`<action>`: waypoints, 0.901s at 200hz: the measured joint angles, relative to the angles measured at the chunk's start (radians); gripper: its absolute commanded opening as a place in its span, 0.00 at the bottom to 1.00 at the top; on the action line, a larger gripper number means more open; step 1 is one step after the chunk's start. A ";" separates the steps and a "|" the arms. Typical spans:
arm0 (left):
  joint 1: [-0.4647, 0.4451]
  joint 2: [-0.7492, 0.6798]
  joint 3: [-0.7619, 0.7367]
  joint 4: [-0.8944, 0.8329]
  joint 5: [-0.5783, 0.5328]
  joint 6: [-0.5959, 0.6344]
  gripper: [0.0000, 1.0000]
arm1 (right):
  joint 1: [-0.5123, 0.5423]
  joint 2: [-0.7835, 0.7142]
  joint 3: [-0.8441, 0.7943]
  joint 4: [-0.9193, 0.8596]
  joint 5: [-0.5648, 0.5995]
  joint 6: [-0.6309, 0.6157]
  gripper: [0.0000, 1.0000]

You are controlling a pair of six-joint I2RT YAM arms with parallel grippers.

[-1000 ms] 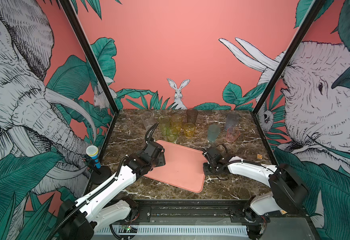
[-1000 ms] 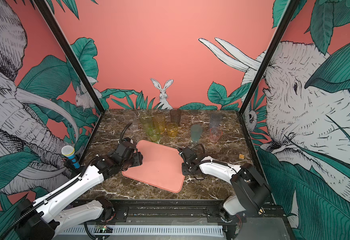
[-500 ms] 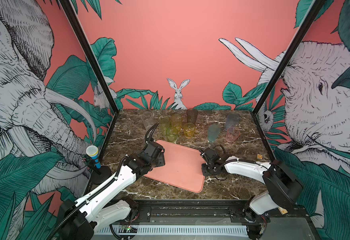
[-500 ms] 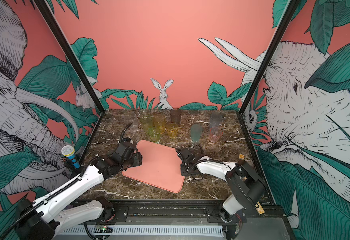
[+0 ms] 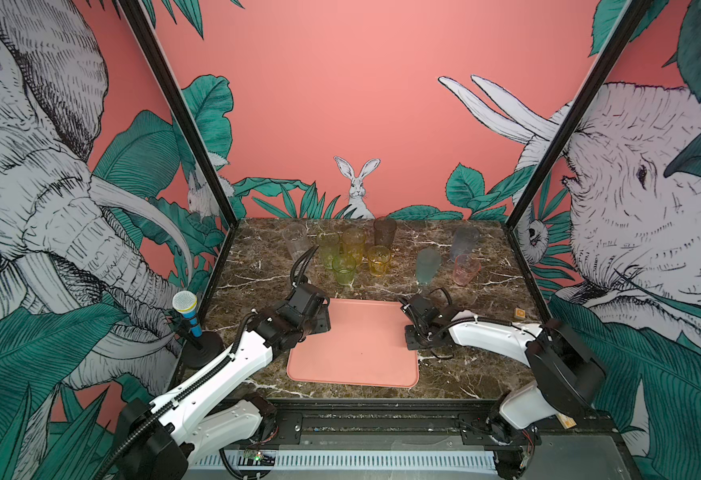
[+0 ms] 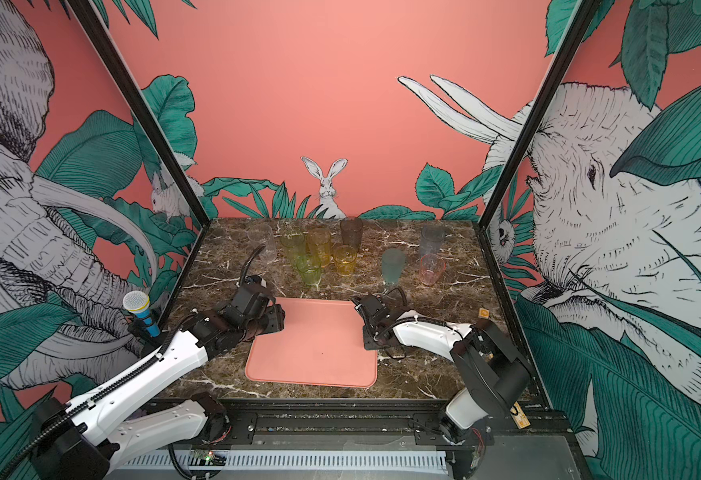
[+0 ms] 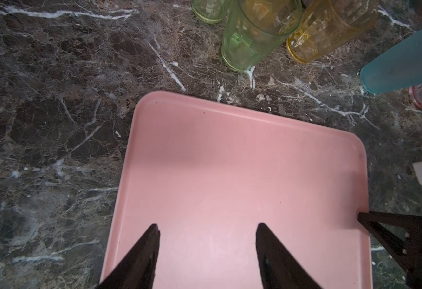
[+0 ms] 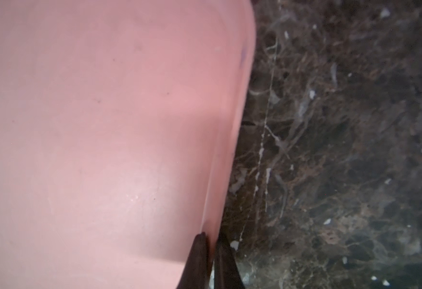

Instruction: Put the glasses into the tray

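**Booth:** salmon mural walls with elephants and a rabbit; dark marble bench.

**Arms, two:** left jaws stand about half apart, empty, over the left side of the tray. Right jaws are pinched shut on the tray's right rim.

**Tray, one:** salmon, bare, near centre of the bench.

**Glasses, nine:** all upright on the far bench, none in the tray.
- Six tall: clear, green, amber, smoky, teal, lavender.
- Three short: green, amber, pink.
- Six crowd far left-centre; three stand looser, far right.
- Likely light, stiff, smooth-walled and slippery; tall ones probably tippy.
- Best gripped across the body at mid-height, outermost first.

**Toy microphone, one:** left edge.

**Small tan block, one:** right edge.
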 measured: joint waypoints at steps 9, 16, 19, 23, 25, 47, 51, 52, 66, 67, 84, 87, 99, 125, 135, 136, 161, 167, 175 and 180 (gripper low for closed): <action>0.000 0.000 0.000 -0.001 0.000 0.000 0.63 | -0.006 0.000 0.006 -0.010 0.000 -0.010 0.07; 0.000 0.000 0.000 -0.002 0.000 0.001 0.63 | -0.011 0.000 0.010 -0.018 0.000 -0.018 0.06; 0.000 0.000 0.000 -0.003 0.000 0.001 0.63 | -0.014 0.000 0.012 -0.021 0.000 -0.022 0.06; 0.000 0.000 0.000 -0.003 0.000 0.001 0.63 | -0.019 0.000 0.013 -0.026 0.000 -0.027 0.06; 0.000 0.000 0.000 -0.004 -0.001 0.001 0.63 | -0.021 0.000 0.014 -0.027 0.000 -0.029 0.06; 0.000 0.000 0.000 -0.007 -0.001 0.001 0.63 | -0.046 0.000 0.014 -0.040 0.001 -0.052 0.03; 0.000 0.000 0.000 -0.006 -0.001 0.001 0.63 | -0.053 0.000 0.014 -0.043 0.001 -0.057 0.02; 0.000 0.000 0.000 -0.007 -0.001 0.001 0.63 | -0.054 0.000 0.014 -0.043 0.001 -0.058 0.02; 0.000 0.000 0.000 -0.007 -0.001 0.001 0.63 | -0.076 0.000 0.014 -0.048 0.000 -0.068 0.01; 0.000 0.000 0.000 -0.007 -0.001 0.001 0.63 | -0.077 0.000 0.014 -0.048 0.000 -0.069 0.00; 0.000 0.000 0.000 -0.006 -0.001 0.001 0.63 | -0.101 0.000 0.014 -0.053 0.000 -0.076 0.00; 0.000 0.000 0.000 -0.006 -0.001 0.001 0.63 | -0.105 0.000 0.014 -0.053 0.000 -0.077 0.00; 0.000 0.000 0.000 -0.006 -0.001 0.001 0.63 | -0.121 0.000 0.014 -0.055 -0.001 -0.078 0.00; 0.000 0.001 0.000 -0.006 -0.001 0.001 0.63 | -0.143 0.000 0.014 -0.055 -0.003 -0.077 0.00; 0.000 0.002 0.000 -0.006 -0.001 0.001 0.63 | -0.149 0.000 0.014 -0.055 -0.002 -0.077 0.00; 0.000 0.002 0.000 -0.006 -0.001 0.001 0.63 | -0.149 0.000 0.014 -0.054 -0.002 -0.077 0.00; 0.000 0.002 0.000 -0.007 -0.002 0.001 0.63 | -0.158 0.000 0.014 -0.054 -0.003 -0.078 0.00; 0.000 0.002 0.000 -0.008 -0.003 0.001 0.63 | -0.161 0.000 0.014 -0.054 -0.003 -0.078 0.00; 0.000 0.002 0.000 -0.010 -0.004 0.001 0.63 | -0.166 0.000 0.014 -0.055 -0.003 -0.078 0.00; 0.000 0.002 0.000 -0.011 -0.004 0.001 0.63 | -0.169 0.000 0.014 -0.055 -0.003 -0.078 0.00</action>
